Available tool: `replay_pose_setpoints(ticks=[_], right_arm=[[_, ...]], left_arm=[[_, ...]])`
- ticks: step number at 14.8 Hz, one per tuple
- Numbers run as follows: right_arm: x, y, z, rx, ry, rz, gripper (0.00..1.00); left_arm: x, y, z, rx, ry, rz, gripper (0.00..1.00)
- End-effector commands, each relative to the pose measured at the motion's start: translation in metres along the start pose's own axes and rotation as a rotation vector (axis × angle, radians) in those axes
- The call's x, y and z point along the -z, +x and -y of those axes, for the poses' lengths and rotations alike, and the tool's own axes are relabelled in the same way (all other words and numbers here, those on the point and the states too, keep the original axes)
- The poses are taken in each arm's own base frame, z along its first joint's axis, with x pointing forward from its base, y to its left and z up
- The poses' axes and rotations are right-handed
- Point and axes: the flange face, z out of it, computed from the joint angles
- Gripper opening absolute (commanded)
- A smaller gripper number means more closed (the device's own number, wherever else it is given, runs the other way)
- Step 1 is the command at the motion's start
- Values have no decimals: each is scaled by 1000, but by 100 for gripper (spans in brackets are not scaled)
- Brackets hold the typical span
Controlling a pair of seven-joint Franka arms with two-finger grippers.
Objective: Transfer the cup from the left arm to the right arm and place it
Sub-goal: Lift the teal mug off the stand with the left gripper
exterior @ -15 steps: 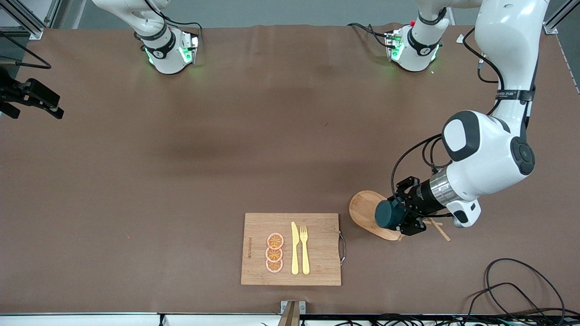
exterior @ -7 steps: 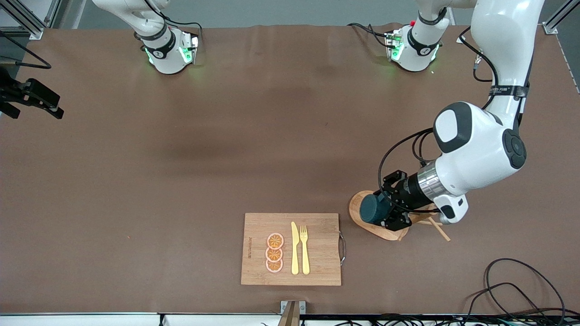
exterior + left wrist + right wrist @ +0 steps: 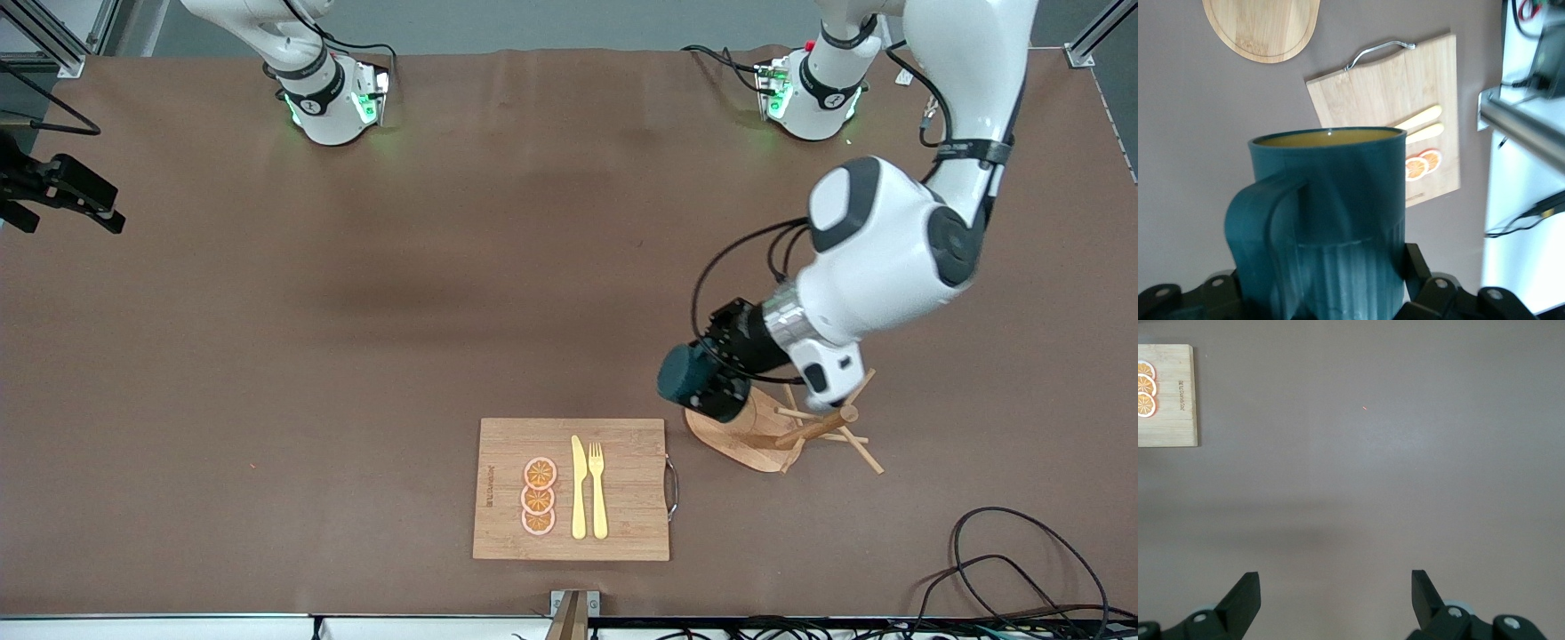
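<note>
Across the whole front view spreads a brown tabletop (image 3: 373, 338), matte and faintly creased near the arm bases, with grey floor and aluminium framing showing past its upper edge and a white ledge with black cables (image 3: 1022, 569) along its lower edge toward the left arm's end. Both white arm bases stand at the top with green lights glowing. The left arm reaches down over the tabletop, its bulky elbow above the wooden mug tree (image 3: 800, 431), whose oval base rests on the tabletop beside the cutting board (image 3: 622, 524), toward the left arm's end. That bamboo cutting board lies near the front camera's edge and has a metal handle on the side facing the mug tree; on it lie a yellow knife (image 3: 579, 487) and a yellow fork (image 3: 597, 489) side by side, and just beside the knife a row of three orange slices (image 3: 539, 496). The left claw (image 3: 716, 378) is clamped on the cup (image 3: 685, 373), holding it in the air over the rim of the mug tree's base; the left wrist view shows the teal ribbed cup (image 3: 1331, 220) with its loop handle and yellow-brown inside. The right claw (image 3: 1335, 600) waits at the right arm's end over bare tabletop, its fingers (image 3: 1245, 597) spread wide and empty.
</note>
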Motion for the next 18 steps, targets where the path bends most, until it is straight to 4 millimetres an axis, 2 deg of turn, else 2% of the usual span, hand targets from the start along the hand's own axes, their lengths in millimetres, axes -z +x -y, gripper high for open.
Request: replay_pose_setpoints(ticks=[1, 2, 4, 7, 10, 12, 14, 16, 18], right_arm=[[6, -6, 1, 0, 6, -5, 100], [6, -6, 1, 0, 6, -5, 100], [6, -6, 1, 0, 6, -5, 100], [6, -7, 1, 3, 6, -3, 100], [6, -7, 1, 3, 6, -3, 100], [6, -7, 1, 3, 6, -3, 100], [6, -7, 0, 0, 6, -3, 100], [6, -7, -2, -3, 6, -3, 100], [5, -7, -2, -2, 6, -1, 100]], left_arm=[[-18, -69, 14, -139, 31, -89, 56], [-26, -95, 21, -201, 36, -126, 53], [-39, -135, 34, -260, 38, -184, 50], [-61, -193, 57, -466, 13, -311, 40], [-94, -244, 87, -567, -9, -409, 39], [-119, -268, 107, -627, -37, -497, 37], [-151, -295, 136, -722, -44, -562, 37], [-184, -309, 164, -871, -46, -671, 37], [-212, -317, 186, -945, -41, -761, 36]])
